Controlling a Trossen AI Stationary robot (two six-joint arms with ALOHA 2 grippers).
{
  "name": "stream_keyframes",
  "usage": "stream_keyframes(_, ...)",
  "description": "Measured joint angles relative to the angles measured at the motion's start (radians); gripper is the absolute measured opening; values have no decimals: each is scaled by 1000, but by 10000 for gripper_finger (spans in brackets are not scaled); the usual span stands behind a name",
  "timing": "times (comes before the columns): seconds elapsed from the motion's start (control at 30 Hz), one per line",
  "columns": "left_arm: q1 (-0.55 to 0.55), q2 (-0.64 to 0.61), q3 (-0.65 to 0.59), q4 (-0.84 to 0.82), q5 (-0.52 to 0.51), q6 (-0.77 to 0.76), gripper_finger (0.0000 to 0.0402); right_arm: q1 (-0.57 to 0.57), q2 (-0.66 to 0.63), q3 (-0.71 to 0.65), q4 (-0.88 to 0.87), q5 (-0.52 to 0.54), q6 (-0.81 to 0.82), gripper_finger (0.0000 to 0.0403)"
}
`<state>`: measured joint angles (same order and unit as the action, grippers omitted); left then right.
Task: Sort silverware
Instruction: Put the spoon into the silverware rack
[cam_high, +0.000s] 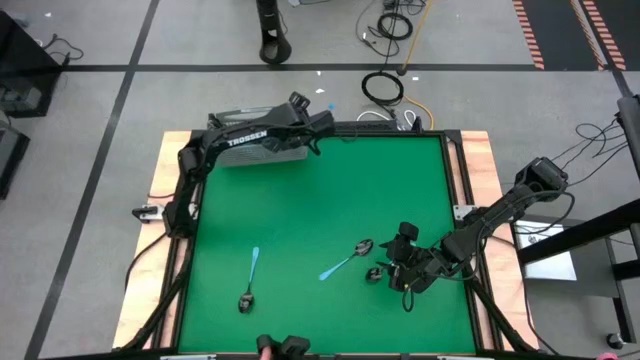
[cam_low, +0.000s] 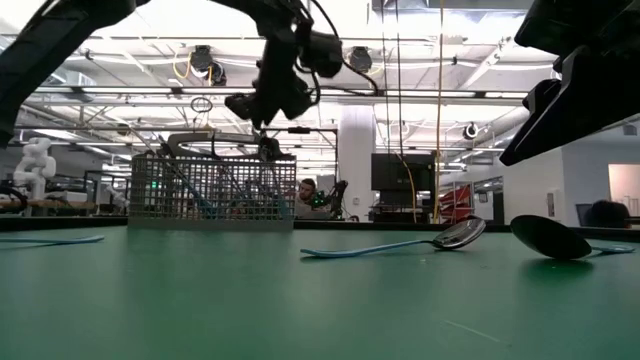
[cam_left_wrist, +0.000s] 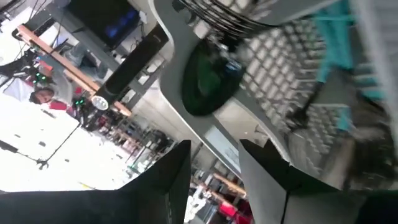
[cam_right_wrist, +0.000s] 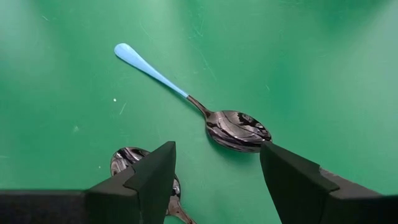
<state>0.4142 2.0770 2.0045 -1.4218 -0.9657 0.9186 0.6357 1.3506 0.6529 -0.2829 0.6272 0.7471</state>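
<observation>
Right hand (cam_right_wrist: 214, 177) hovers with fingers spread above the blue-handled spoon (cam_right_wrist: 193, 106) lying flat on the green surface (cam_right_wrist: 298, 56): light, stiff, slippery, best pinched across its thin neck.

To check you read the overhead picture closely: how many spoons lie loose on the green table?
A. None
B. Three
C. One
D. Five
B: three lie loose, a blue-handled spoon at the front left, another blue-handled spoon near the middle, and a dark spoon by the open right gripper.
</observation>
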Motion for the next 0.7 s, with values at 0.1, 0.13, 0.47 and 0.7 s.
stream_keyframes(0.1,-20,-41,0,-62,48,-62,137,0,0,0,0,0,0,224)
stream_keyframes(0.13,-27,-57,0,-78,77,-88,136,0,0,0,0,0,0,224)
stream_keyframes(0.47,-205,-187,2,-151,336,-710,136,0,-1,0,15,0,0,224)
stream_keyframes(0.7,-341,-222,2,-148,815,-1135,136,0,-1,0,33,0,11,224)
